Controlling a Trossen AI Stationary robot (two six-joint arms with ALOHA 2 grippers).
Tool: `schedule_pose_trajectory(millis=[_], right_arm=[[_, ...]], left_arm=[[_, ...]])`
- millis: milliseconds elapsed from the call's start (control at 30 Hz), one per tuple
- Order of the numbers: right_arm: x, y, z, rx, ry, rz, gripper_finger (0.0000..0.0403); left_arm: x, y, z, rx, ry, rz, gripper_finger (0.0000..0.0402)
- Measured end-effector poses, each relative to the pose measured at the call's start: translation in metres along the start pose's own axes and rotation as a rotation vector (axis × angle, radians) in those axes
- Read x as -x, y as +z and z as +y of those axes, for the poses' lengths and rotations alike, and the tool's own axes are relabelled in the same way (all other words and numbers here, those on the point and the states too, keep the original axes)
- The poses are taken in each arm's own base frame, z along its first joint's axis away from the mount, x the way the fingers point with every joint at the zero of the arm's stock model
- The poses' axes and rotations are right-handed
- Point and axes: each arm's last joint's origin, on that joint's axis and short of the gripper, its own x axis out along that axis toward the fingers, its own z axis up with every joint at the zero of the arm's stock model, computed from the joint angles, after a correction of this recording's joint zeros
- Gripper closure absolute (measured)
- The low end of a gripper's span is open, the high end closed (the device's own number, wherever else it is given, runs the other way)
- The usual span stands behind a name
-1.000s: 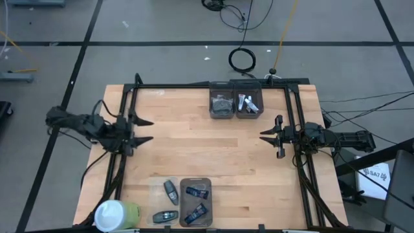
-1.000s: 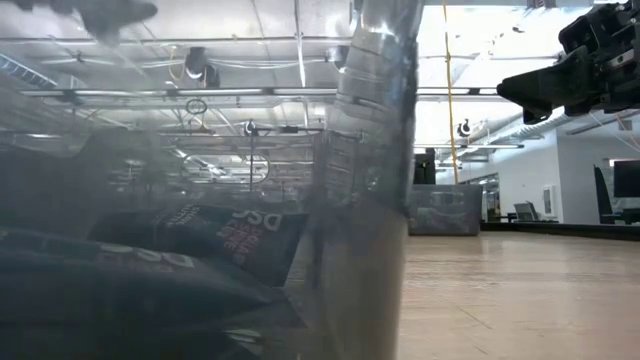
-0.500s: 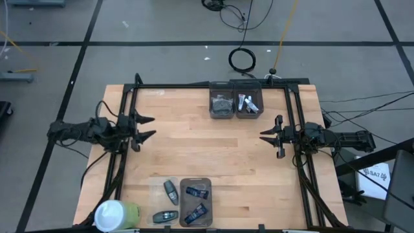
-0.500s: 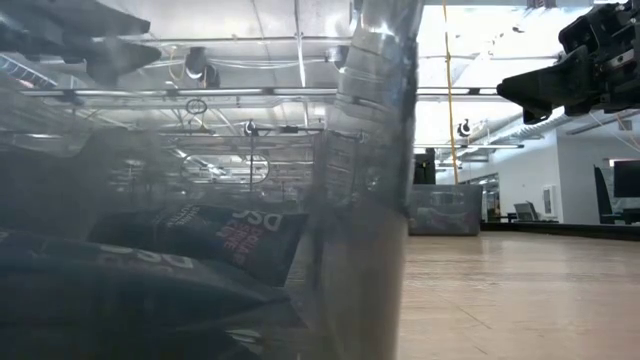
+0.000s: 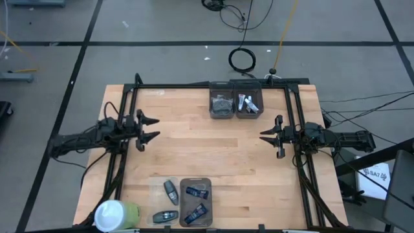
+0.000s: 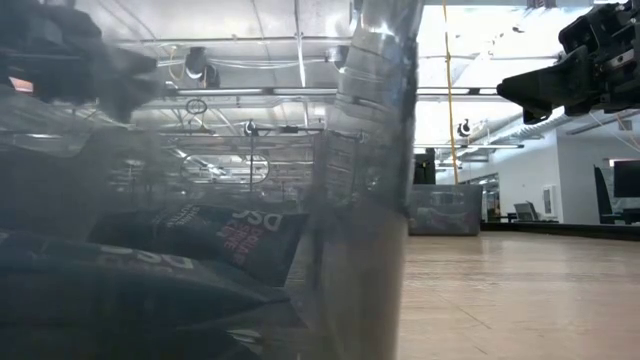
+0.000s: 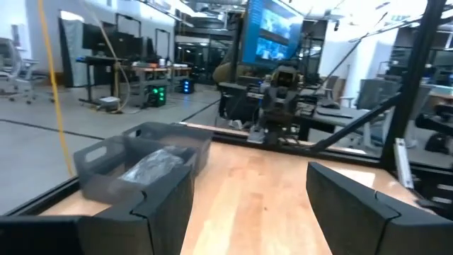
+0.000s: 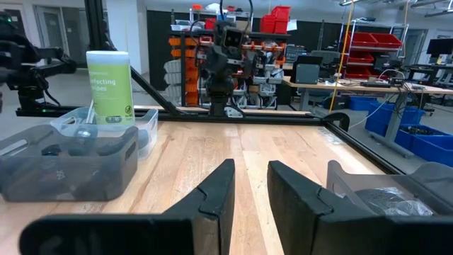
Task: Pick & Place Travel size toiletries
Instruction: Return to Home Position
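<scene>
Left end effector (image 5: 155, 128) — released, empty — is shifting inward toward home, sorting apparently finished; right end effector (image 5: 264, 135) is waiting, fingers slightly parted.

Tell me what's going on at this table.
Nothing is being handled right now. The left tool and the right tool hover empty over opposite sides of the table. The toiletries lie sorted in the far bins and the near bins, which sit beside a white-and-green cylinder.

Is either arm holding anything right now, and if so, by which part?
Nothing is held: the left pincer and the right pincer are both open and empty.
</scene>
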Motion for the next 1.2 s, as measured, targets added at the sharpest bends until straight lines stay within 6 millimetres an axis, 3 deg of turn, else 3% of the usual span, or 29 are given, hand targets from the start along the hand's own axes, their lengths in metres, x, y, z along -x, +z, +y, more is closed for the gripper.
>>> schedule_pose_trajectory(millis=[300,500,1200], right_arm=[[0.000,0.000,0.000,0.000,0.000,0.000,0.0328],[0.000,0.000,0.000,0.000,0.000,0.000,0.0328],[0.000,0.000,0.000,0.000,0.000,0.000,0.0328]], left_arm=[[-0.002,-0.015,0.005,-0.029,0.033,0.055,0.0133],[-0.002,-0.015,0.005,-0.109,0.034,0.057,0.0133],[-0.002,-0.015,0.005,-0.117,0.035,0.060,0.0133]])
